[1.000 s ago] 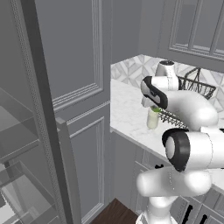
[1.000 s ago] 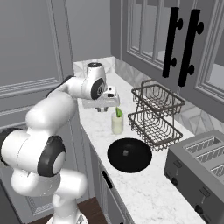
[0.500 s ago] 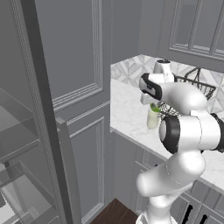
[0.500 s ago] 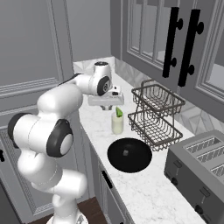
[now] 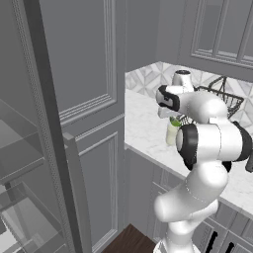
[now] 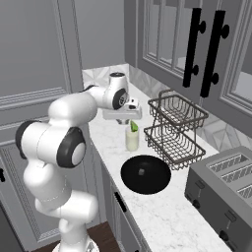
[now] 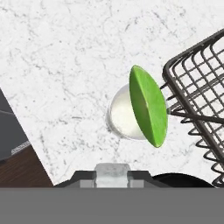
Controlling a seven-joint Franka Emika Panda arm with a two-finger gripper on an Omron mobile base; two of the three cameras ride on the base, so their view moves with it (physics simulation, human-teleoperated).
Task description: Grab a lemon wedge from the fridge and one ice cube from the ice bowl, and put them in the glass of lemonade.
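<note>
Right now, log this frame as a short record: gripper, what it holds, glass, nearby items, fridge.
gripper: above the glass, pointing down at it
held item: pale translucent cube between the fingertips, probably the ice cube
glass of lemonade: upright on the marble counter, green lemon wedge at rim
wire basket: two-tier, beside the glass
black round bowl: in front of the glass
toaster: near right of counter
fridge: door open

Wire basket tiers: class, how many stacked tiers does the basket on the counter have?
2. The upper tier sits directly above the lower tier, both right of the glass of lemonade; none seems hidden.
</note>
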